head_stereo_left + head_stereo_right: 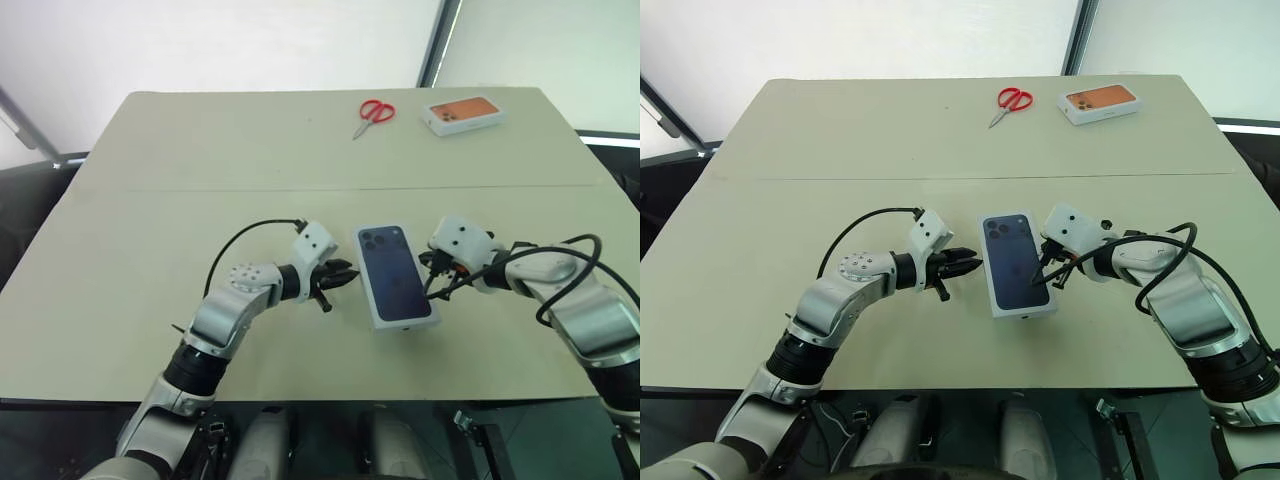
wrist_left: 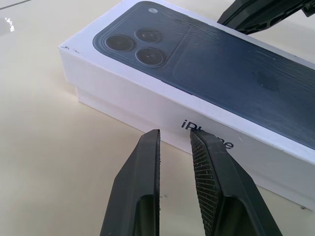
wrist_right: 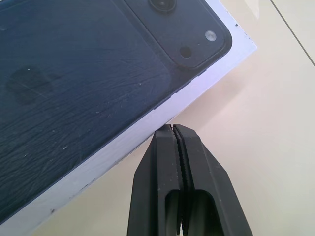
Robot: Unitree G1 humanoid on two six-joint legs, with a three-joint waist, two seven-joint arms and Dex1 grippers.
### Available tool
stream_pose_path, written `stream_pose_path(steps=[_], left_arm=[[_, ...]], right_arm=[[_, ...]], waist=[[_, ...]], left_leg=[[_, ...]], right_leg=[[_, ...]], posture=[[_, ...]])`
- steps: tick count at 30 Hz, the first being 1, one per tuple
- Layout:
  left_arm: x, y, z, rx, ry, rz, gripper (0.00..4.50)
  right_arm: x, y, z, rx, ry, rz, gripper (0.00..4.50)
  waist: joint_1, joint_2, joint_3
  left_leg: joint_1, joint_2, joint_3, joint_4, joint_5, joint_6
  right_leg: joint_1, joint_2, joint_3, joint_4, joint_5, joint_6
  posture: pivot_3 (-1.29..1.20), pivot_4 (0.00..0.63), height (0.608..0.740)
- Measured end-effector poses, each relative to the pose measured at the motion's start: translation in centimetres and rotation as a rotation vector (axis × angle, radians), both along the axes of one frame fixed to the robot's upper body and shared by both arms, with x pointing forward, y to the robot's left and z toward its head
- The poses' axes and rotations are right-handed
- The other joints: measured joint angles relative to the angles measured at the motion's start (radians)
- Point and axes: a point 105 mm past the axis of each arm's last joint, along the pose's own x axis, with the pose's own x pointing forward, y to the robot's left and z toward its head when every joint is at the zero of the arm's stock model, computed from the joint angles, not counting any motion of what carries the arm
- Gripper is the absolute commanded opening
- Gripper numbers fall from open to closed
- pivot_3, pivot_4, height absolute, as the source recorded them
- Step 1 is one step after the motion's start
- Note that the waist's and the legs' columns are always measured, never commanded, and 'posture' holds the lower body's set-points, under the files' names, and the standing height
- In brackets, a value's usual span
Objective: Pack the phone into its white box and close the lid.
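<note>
Both grippers flank the lid [image 1: 395, 275], which I see not fully down on the white box [image 2: 128, 105] mid-counter [image 1: 120, 280]. Left gripper [image 1: 340, 277], fingers slightly apart and empty, sits just beside its left edge; right gripper [image 1: 437, 272], pinched together, sits at its right edge. The phone is hidden, presumably inside. Uneven sideways pushes could skew the lid. Scissors [image 1: 374, 114] and an orange-pictured box [image 1: 463, 113] lie far back.

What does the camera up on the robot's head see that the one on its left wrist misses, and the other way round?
Head view alone: the red-handled scissors, a white box with an orange phone picture, the beige table's far edge, both arms. Left wrist view alone: the grey lettering on the lid's white side wall, and the slim gap between the left gripper fingers. Shared: the white lid with a dark blue phone picture, not fully closed on the table, and the right gripper beside it.
</note>
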Motion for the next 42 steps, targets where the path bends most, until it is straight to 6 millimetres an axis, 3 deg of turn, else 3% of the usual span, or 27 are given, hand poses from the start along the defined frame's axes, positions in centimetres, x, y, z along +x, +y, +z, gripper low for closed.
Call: stream_pose_path(steps=[11,15,19,26,29,34,42], left_arm=[[0.2,0.7,0.1,0.008,-0.007,0.01,1.02],[0.9,2.5,0.7,-0.002,-0.016,0.058,1.02],[1.0,2.3,1.1,-0.032,-0.015,0.058,1.02],[3.9,0.2,6.4,-0.121,-0.133,0.087,1.02],[5.2,-0.7,5.4,-0.077,-0.097,0.108,1.02],[6.3,-1.2,1.9,0.071,-0.011,0.125,1.02],[6.4,-2.0,1.3,0.101,-0.011,0.114,1.02]], right_arm=[[-0.3,-0.8,0.0,-0.025,0.002,-0.001,0.05],[-0.5,-2.5,1.4,-0.047,-0.034,-0.016,0.05],[-1.1,-2.8,2.0,-0.036,-0.043,0.011,0.05],[-3.7,-1.2,3.5,0.032,-0.01,0.142,0.05],[-4.6,-0.6,2.4,0.042,0.037,0.167,0.05],[-5.6,0.7,0.7,0.07,0.1,0.18,0.05],[-5.8,0.7,-1.4,0.05,0.143,0.128,0.05]], waist=[[0.001,0.0,0.0],[0.001,0.0,0.0],[0.001,0.0,0.0],[0.003,-0.001,0.0],[0.001,-0.001,0.0],[-0.001,-0.001,0.0],[0.004,-0.002,-0.001]], left_leg=[[0.0,0.0,0.0,0.0,0.0,0.0],[0.0,0.0,0.0,0.0,0.0,0.0],[0.0,0.0,0.0,0.0,0.0,0.0],[0.0,0.0,0.0,0.0,0.0,0.0],[0.001,0.0,0.0,0.0,0.0,0.0],[0.0,0.0,0.0,0.0,0.0,0.0],[0.001,-0.001,0.0,0.001,0.0,0.0]], right_leg=[[0.0,0.0,0.0,0.0,0.0,0.0],[0.0,0.0,0.0,0.0,0.0,0.0],[0.0,0.0,0.0,0.0,0.0,0.0],[0.001,0.0,0.0,-0.001,0.0,0.0],[0.001,0.0,0.0,0.001,0.0,0.0],[0.0,0.0,0.0,0.001,0.0,0.0],[0.002,0.0,0.0,0.0,0.0,0.0]], posture=[[0.0,0.15,0.697],[0.0,0.15,0.697],[0.0,0.15,0.697],[0.0,0.15,0.697],[0.0,0.15,0.697],[0.0,0.15,0.697],[0.0,0.15,0.697]])
